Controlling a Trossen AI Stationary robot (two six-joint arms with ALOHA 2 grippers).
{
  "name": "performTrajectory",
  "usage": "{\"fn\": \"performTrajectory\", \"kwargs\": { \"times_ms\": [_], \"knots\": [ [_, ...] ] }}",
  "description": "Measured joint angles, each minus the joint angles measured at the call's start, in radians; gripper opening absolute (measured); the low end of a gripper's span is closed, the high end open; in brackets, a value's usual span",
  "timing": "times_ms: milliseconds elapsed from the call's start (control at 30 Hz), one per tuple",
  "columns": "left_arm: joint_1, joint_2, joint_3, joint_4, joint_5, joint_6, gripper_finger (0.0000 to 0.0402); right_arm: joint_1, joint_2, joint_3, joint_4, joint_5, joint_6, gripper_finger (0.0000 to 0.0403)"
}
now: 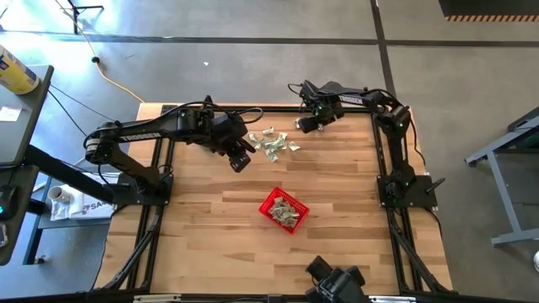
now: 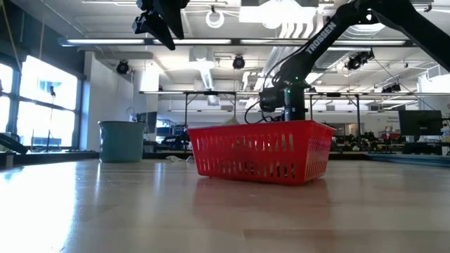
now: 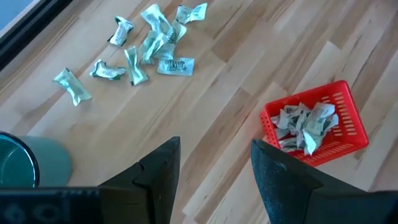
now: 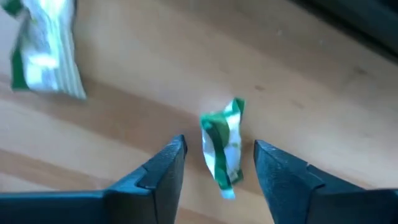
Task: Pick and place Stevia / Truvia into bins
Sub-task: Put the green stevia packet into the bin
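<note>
Several pale green and white Stevia sachets [image 1: 274,143] lie loose on the wooden table near its far edge. More sachets [image 3: 305,121] lie inside the red mesh bin [image 1: 284,209] at the table's middle. My right gripper [image 4: 219,143] points down at the right end of the loose sachets, open. Its fingers stand on either side of one crumpled sachet [image 4: 222,157] that lies on the wood, with a gap on each side. My left gripper [image 3: 214,144] hangs open high above the table, left of the sachets, with nothing between its fingers.
A round teal cup [image 3: 25,163] stands on the table close under my left arm. Another sachet [image 4: 46,50] lies a little way from my right gripper. Black frame rails [image 1: 383,151] run along the table's left and right sides. Bare wood lies around the bin.
</note>
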Motion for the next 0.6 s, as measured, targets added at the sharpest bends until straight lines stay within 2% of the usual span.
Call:
{"fn": "performTrajectory", "kwargs": {
  "times_ms": [167, 267, 367, 600],
  "knots": [
    [0.0, 0.0, 0.0, 0.0, -0.014, 0.012, 0.023, -0.014, 0.0, -0.003, -0.006, -0.065, -0.038, 0.0206],
    [0.0, 0.0, 0.0, 0.0, -0.015, 0.027, 0.023, -0.018, 0.0, -0.004, 0.023, -0.044, -0.062, 0.0189],
    [0.0, 0.0, 0.0, 0.001, -0.015, 0.027, 0.023, -0.029, 0.0, -0.004, 0.029, -0.064, -0.065, 0.0146],
    [0.0, 0.0, 0.0, 0.0, -0.016, 0.035, 0.023, -0.019, -0.003, -0.003, 0.011, -0.095, -0.098, 0.0017]
  ]
}}
